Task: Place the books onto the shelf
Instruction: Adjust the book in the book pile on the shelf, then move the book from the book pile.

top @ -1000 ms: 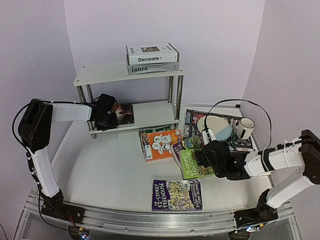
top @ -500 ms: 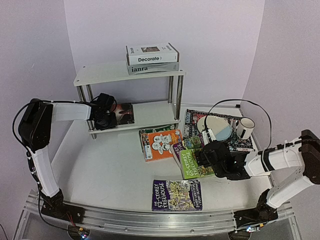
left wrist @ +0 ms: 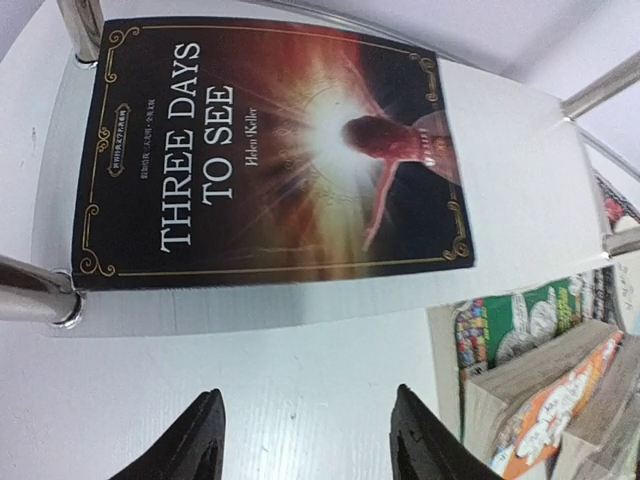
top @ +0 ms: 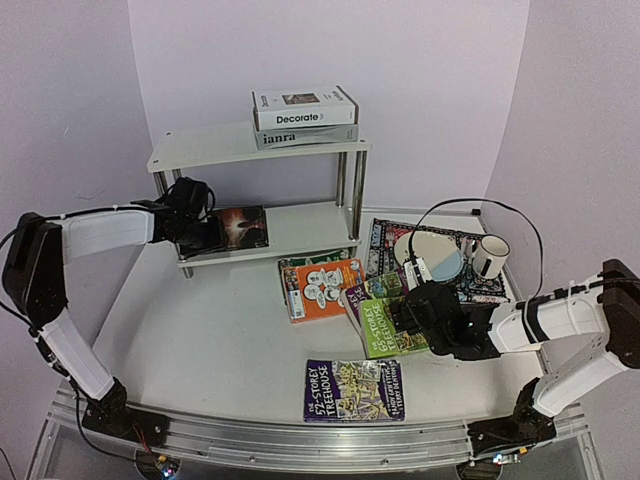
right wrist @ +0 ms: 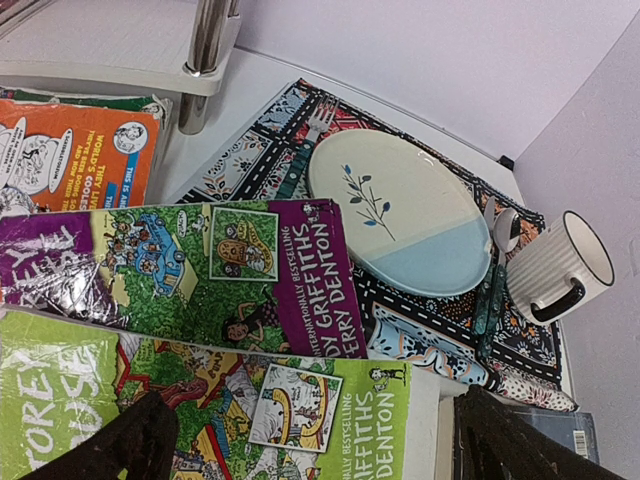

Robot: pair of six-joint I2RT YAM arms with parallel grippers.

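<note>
The white shelf carries "Decorate" on top of the grey "ianra" on its upper tier. The dark "Three Days to See" lies flat on the lower tier. My left gripper hangs open and empty just in front of that book, over the table. On the table lie an orange book, a purple book and a green book. My right gripper is wide open, one finger on each side of the green book's near end. Another purple book lies near the front.
A patterned placemat at the right holds a plate, cutlery and a striped mug. Chrome shelf legs stand close to my left gripper. The walls close in on both sides.
My left gripper has opened and pulled back to the left, leaving the dark book on the lower tier. The right arm has not moved.
</note>
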